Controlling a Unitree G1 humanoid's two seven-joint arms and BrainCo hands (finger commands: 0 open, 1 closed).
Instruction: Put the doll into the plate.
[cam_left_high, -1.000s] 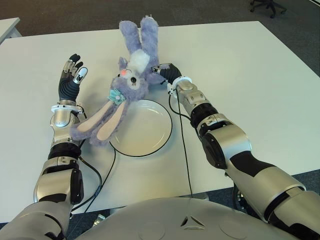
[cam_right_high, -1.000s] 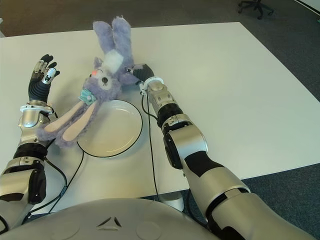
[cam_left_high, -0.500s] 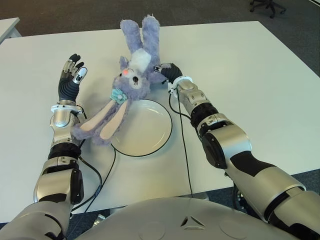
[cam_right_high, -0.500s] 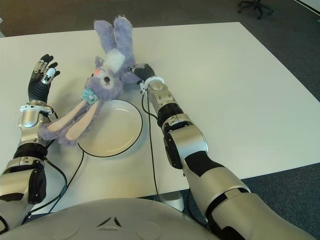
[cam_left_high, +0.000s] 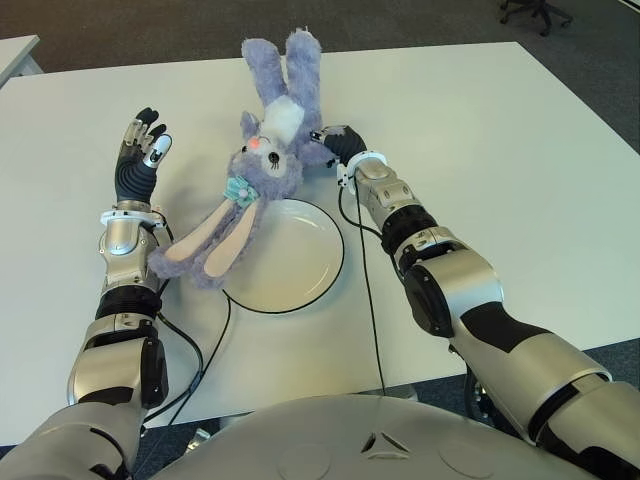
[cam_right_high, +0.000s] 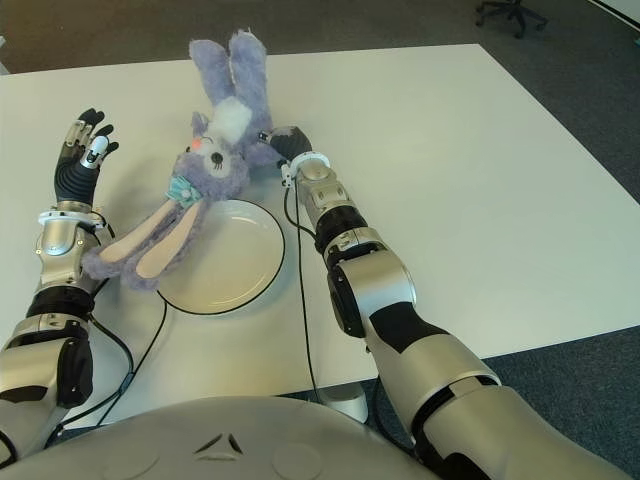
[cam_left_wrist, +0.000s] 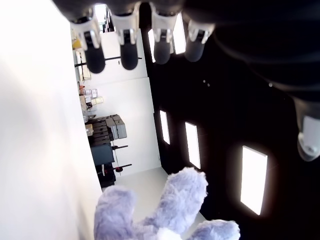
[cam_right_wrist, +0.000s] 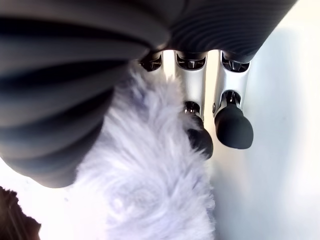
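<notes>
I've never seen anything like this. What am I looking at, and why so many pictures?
It is a humanoid robot with two arms, seen through its own cameras. Two pictures come from its head, looking down at a white table; the other two come from cameras on its wrists, very close to the hands. On the table lie a purple rabbit doll and a white plate, with the doll's long ears over the plate's rim. The right hand grips the doll's side. The left hand is raised, fingers spread, holding nothing, left of the doll.
</notes>
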